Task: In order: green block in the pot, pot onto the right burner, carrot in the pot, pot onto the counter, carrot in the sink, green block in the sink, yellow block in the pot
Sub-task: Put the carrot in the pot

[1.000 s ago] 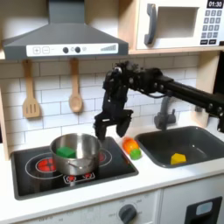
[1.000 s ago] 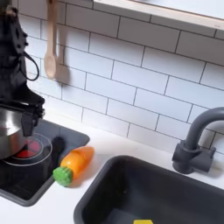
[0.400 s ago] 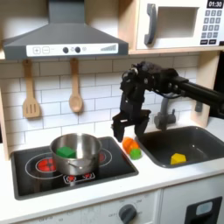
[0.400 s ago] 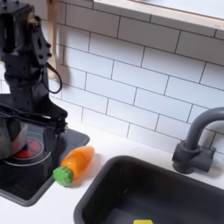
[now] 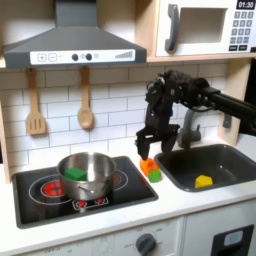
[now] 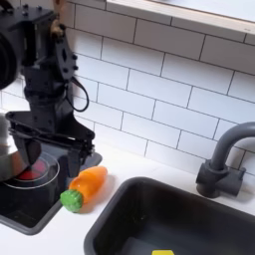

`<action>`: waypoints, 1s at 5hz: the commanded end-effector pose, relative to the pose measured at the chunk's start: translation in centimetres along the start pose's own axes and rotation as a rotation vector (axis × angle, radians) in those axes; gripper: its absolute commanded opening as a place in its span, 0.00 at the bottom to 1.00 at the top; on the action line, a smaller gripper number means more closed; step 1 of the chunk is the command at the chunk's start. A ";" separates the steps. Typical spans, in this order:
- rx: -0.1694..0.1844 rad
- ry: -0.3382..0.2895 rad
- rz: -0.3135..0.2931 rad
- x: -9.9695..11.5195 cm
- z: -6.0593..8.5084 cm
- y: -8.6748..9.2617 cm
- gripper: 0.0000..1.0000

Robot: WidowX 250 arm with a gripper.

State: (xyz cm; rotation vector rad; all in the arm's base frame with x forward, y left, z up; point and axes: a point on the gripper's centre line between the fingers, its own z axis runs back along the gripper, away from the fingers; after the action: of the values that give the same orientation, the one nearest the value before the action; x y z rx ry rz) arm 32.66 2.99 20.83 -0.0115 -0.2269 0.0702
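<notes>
so far: green block inside pot, pot on burner at first exterior view's right of cooktop. carrot lies on counter between cooktop and sink, not yet picked. gripper hangs just above carrot, jaws spread, empty. yellow block in sink. left: carrot into pot, drag, unload, yellow in.

Green block in pot; carrot between pot and sink.
</notes>
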 end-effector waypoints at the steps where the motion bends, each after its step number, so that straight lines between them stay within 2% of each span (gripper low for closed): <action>1: -0.004 0.031 -0.037 1.0 -1.7 -1.7 1.00; 2: 0.002 0.051 -0.047 1.6 -2.7 -2.0 1.00; 4: 0.010 0.065 -0.040 2.6 -3.8 -1.6 1.00; 5: 0.016 0.091 -0.043 2.4 -4.7 -1.6 1.00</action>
State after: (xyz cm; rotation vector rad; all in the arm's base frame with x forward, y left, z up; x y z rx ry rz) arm 36.17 1.44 16.89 0.0067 -0.1364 0.0225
